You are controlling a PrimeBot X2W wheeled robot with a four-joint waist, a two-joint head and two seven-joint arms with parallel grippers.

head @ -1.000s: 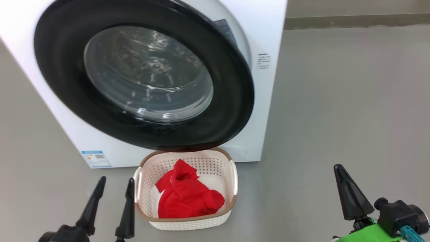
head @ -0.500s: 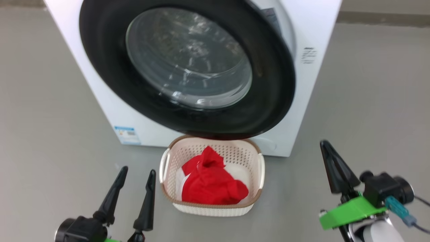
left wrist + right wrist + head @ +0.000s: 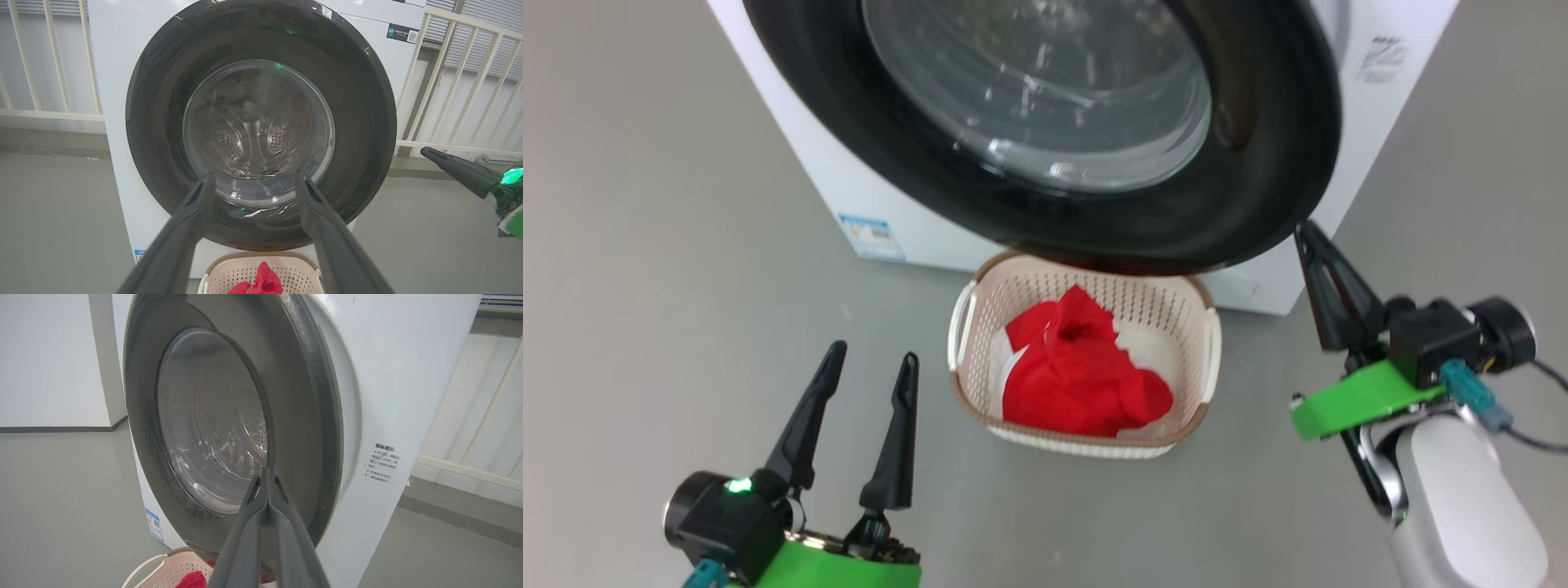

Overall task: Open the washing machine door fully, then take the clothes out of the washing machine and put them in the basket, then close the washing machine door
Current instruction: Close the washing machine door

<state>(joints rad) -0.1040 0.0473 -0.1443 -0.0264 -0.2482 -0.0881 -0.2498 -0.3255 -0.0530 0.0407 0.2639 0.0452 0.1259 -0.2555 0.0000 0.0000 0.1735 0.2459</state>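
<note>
Found washing machine door (image 3: 1045,122) lying close against washing machine (image 3: 1388,122), lower rim overhanging the back edge of basket (image 3: 1086,437). Saw bare grey floor (image 3: 686,286) open on both sides. Noted red clothes (image 3: 1078,376) heaped in the basket. Saw left gripper (image 3: 872,354) spread wide and empty beside the basket, right gripper (image 3: 1300,230) pinched together, empty, near the door's right rim.

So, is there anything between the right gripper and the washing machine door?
Nothing visible. The shut right gripper points toward the right rim of the washing machine door, with only open air between. The basket stands lower, to its left.
</note>
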